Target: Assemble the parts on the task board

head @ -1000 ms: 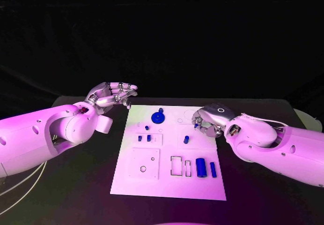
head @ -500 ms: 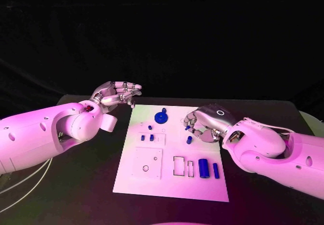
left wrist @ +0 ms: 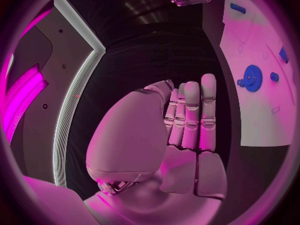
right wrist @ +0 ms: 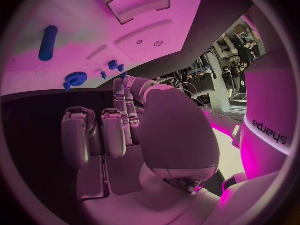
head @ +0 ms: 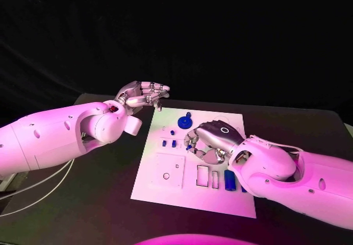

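The table (head: pixel 88 204) is carrying the board (head: pixel 184 194), which is lying flat at its middle with its long side running away from the robot. The right hand (head: pixel 209 140) is hovering over the middle of the board, palm down, with its fingers curled under, pinching a small blue peg at their tips. The left hand (head: pixel 143 94) is hanging above the board's far left corner, off its edge, with its fingers curled in and nothing showing between them. The gear (head: pixel 184 122) is lying near the board's far end, between the two hands. The cylinder (head: pixel 229 179) is lying in the near right area, just beside the right forearm. Two small pegs (head: pixel 168 144) are standing side by side left of the right hand, and a smaller one (head: pixel 173 132) is sitting just beyond them, near the gear.
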